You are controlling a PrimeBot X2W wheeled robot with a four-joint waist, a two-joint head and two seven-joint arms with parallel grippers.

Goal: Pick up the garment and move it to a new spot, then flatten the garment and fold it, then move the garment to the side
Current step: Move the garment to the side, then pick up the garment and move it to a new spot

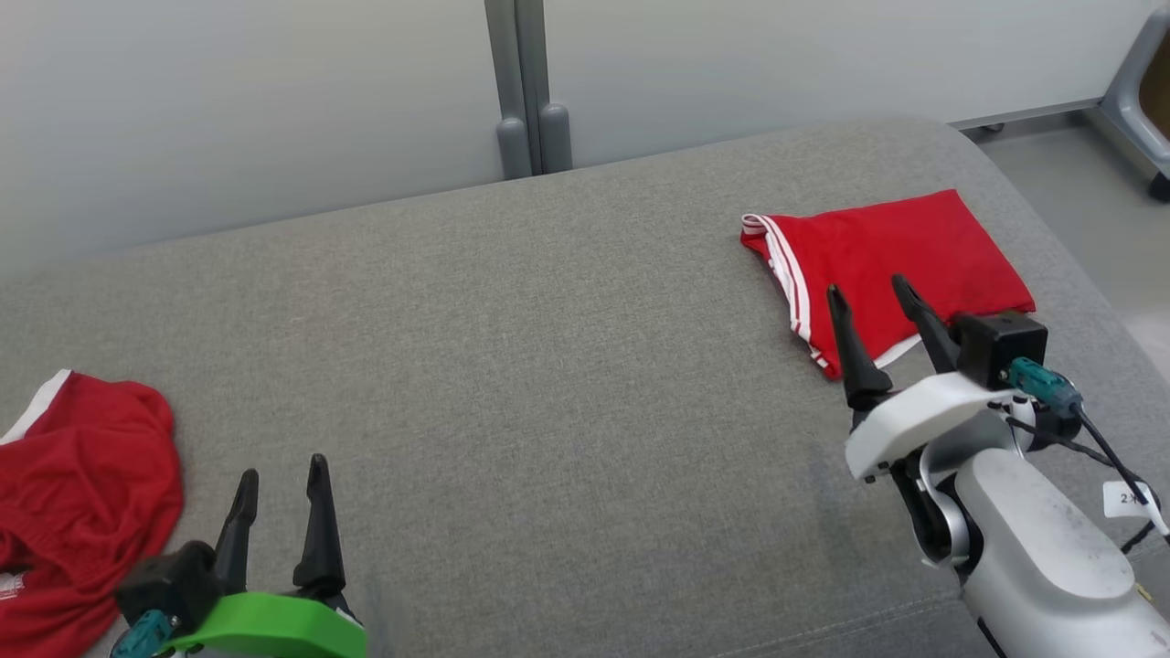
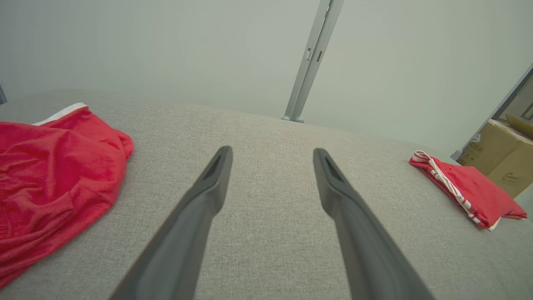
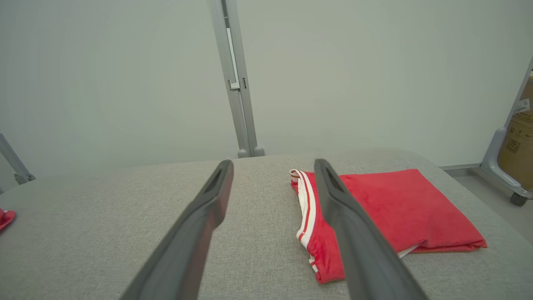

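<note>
Folded red garment [image 1: 891, 265] lies flat on the grey cushion [image 1: 548, 366] at two o'clock, with the right gripper [image 1: 866, 285] over its near edge, spread wide and empty. The left gripper [image 1: 283, 468], equally wide and empty, sits at seven o'clock beside a crumpled red garment [image 1: 82, 484].

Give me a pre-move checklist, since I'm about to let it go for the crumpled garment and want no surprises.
1. Left gripper open and holding nothing: ok.
2. Right gripper open and holding nothing: ok.
3. Crumpled garment lies on the left gripper's side, close beside it: ok.
4. Folded garment sits at the far right, well apart from the crumpled one: ok.
5. Room on the grey cushion between the two garments for flattening: ok.
6. Right gripper's fingers clear of the folded garment: ok, because they are well above the cushion.
</note>
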